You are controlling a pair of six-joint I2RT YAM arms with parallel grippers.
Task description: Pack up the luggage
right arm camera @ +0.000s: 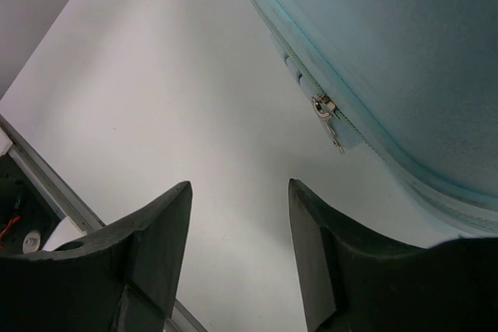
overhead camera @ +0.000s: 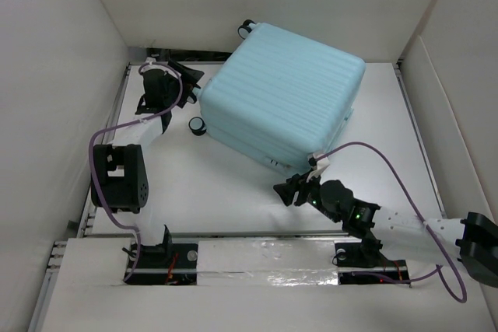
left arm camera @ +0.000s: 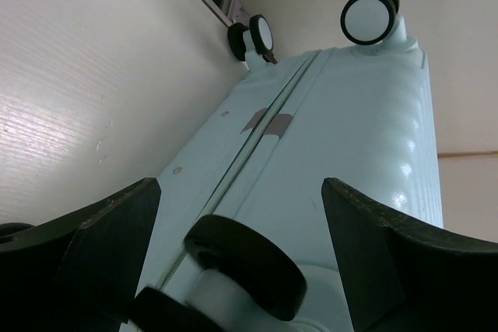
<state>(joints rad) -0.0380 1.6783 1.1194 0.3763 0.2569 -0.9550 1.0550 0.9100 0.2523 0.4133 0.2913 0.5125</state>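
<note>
The luggage (overhead camera: 284,91) is a pale aqua ribbed hard-shell suitcase lying flat and closed at the back middle of the table. My left gripper (overhead camera: 191,83) is at its left end, by the wheels. In the left wrist view that gripper (left arm camera: 241,192) stands wide open around a black-and-white wheel (left arm camera: 249,266), with its fingers clear of the wheel on both sides. My right gripper (overhead camera: 286,190) hovers by the suitcase's near corner. In the right wrist view it (right arm camera: 240,186) is open over bare table, and the metal zipper pull (right arm camera: 327,114) hangs on the zip seam just ahead of it.
White walls (overhead camera: 70,52) enclose the table on the left, back and right. A metal rail (overhead camera: 257,235) runs across in front of the arm bases. A purple cable (overhead camera: 405,184) loops from the right arm over the table. Two more wheels (left arm camera: 369,15) show at the suitcase's far end.
</note>
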